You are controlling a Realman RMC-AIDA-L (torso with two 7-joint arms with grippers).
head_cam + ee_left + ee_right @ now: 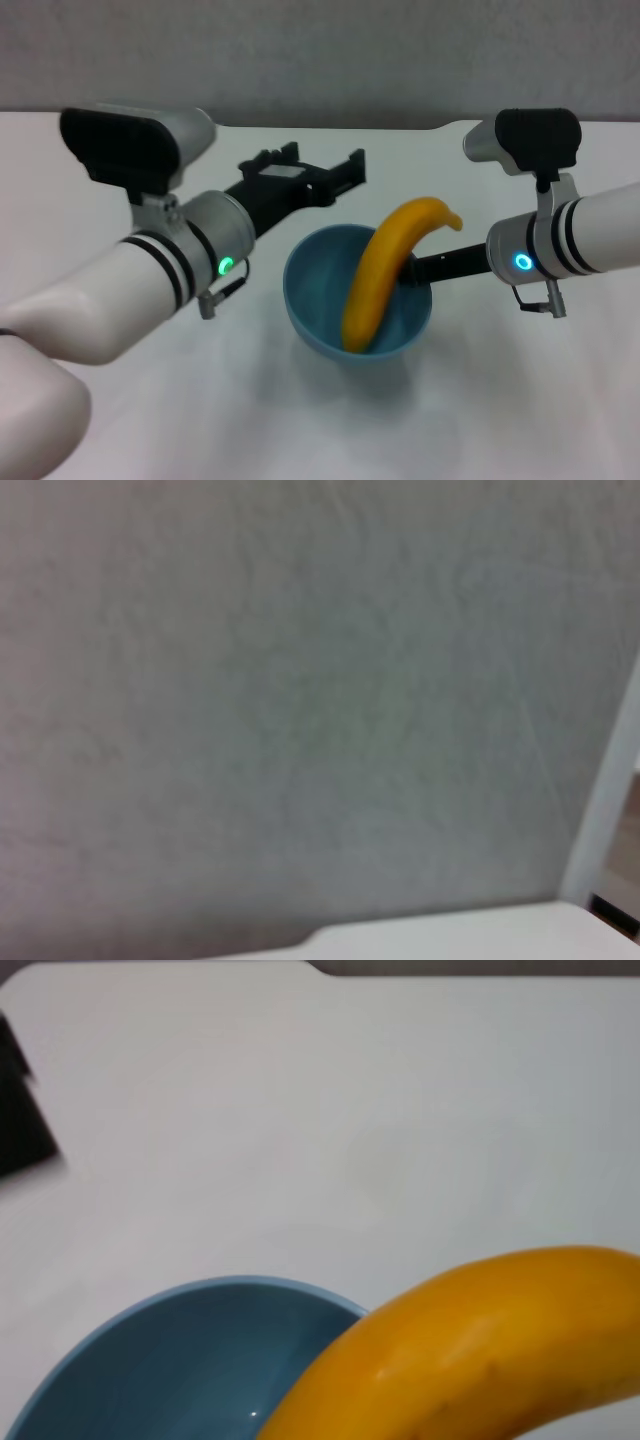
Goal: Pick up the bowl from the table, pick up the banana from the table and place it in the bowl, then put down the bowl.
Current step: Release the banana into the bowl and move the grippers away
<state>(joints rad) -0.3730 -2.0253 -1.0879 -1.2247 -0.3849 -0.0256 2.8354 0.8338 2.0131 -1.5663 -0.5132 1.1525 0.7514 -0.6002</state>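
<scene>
The light-blue bowl [310, 300] is at the middle of the white table [120, 420]. The orange-yellow banana [385, 270] leans in it, lower end on the bowl's bottom, upper end curving over the right rim. My right gripper [416, 268] reaches in from the right and is shut on the bowl's right rim, its fingertips partly hidden behind the banana. My left gripper [318, 172] is open and empty, raised behind and left of the bowl. The right wrist view shows the bowl [170, 1360] and the banana [480, 1350] up close.
A grey wall [320, 50] stands behind the table's far edge, which has a shallow notch [340, 128]. The left wrist view shows only the wall [300, 680] and the table's far edge [450, 930]. A dark part of the left gripper [20, 1110] shows in the right wrist view.
</scene>
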